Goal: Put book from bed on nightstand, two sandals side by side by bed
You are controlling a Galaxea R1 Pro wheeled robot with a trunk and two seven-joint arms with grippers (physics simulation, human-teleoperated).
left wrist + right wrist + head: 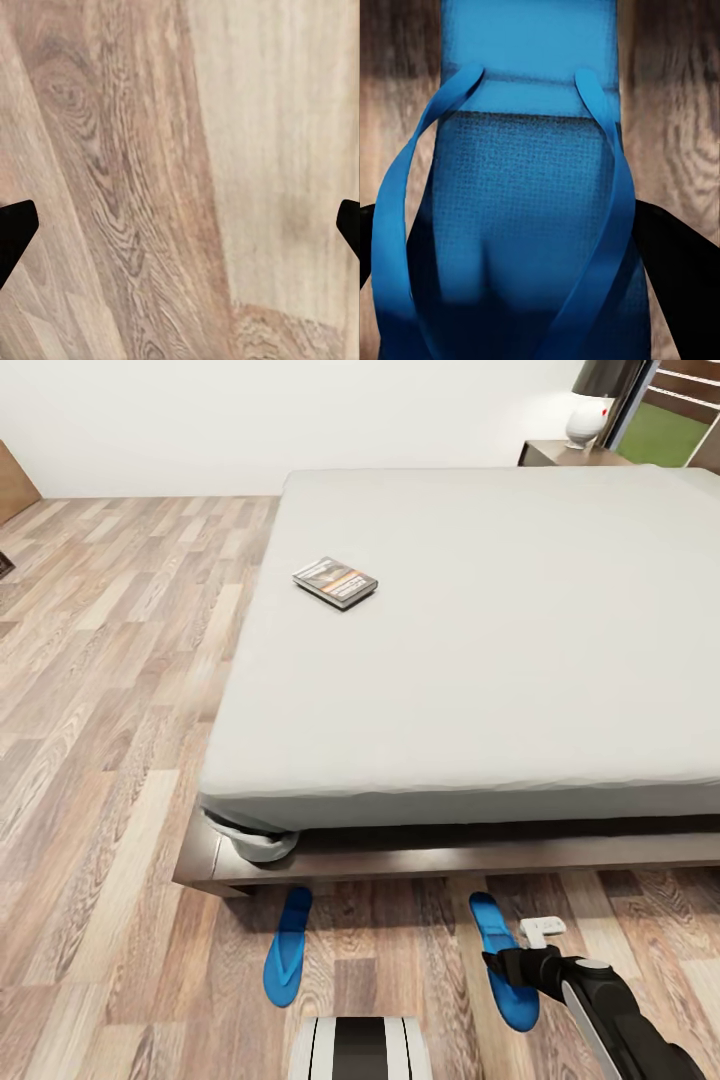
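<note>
The book lies flat on the grey mattress of the bed, near its left edge. Two blue sandals rest on the plank floor at the bed's foot, well apart: the left sandal and the right sandal. My right gripper is down on the middle of the right sandal. In the right wrist view its black fingers press against both sides of the sandal. My left gripper hangs open over bare floor. A nightstand stands at the far right corner.
A white lamp sits on the nightstand beside a window strip showing grass. The dark bed frame juts out past the mattress at floor level. Open plank floor runs along the bed's left side. My base shows at the bottom edge.
</note>
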